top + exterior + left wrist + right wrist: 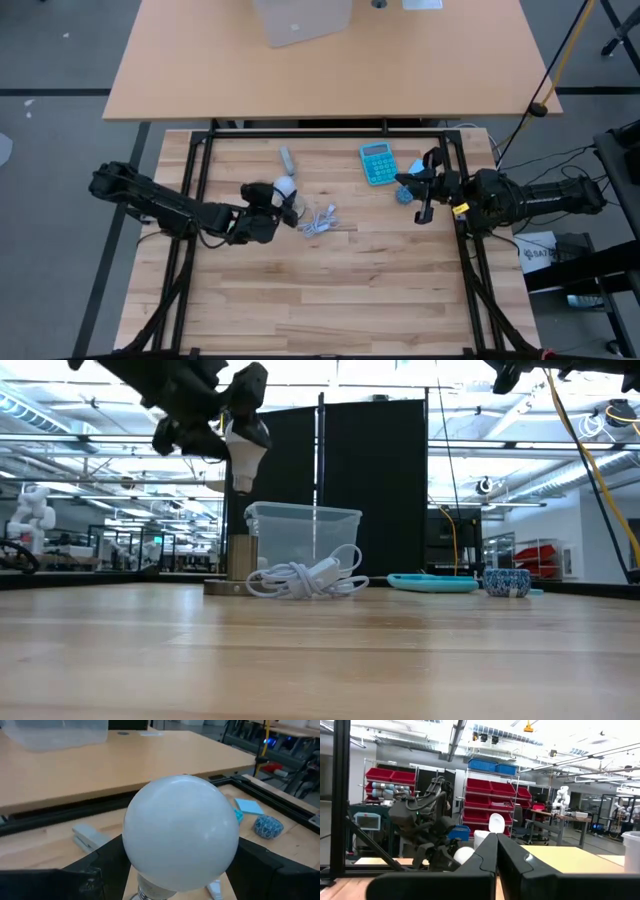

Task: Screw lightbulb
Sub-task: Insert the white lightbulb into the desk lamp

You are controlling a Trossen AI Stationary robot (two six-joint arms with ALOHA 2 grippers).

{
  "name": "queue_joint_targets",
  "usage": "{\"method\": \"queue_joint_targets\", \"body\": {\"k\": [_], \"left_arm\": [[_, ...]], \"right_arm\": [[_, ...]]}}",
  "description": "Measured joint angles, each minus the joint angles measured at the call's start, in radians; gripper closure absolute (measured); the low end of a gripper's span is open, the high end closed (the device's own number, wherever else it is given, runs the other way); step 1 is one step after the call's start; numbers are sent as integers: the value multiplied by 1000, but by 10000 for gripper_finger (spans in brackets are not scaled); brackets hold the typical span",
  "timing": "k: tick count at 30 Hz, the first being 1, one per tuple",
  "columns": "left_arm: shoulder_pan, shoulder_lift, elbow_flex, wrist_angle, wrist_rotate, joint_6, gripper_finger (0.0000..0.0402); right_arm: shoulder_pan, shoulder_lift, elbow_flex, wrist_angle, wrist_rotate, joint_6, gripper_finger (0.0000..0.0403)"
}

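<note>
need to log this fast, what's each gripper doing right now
Left gripper: shut on the lightbulb, held above the table.
Right gripper: shut, holding nothing, raised at the table's right side.

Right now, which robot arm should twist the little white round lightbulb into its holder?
The left. Its left gripper already holds the small white pear-shaped lightbulb, screw end down, raised above the socket base by the white coiled cable. The right gripper waits shut near the teal calculator, holding nothing.
</note>
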Motion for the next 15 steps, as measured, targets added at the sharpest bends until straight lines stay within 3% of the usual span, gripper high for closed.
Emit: {"method": "queue_joint_targets", "body": {"k": [9, 15], "left_arm": [[21, 0, -97, 95, 58, -46, 129], [24, 0, -106, 101, 61, -45, 129]], "right_arm": [[0, 31, 0, -1, 0, -81, 403], [-5, 135, 0, 4, 0, -110, 403]]}}
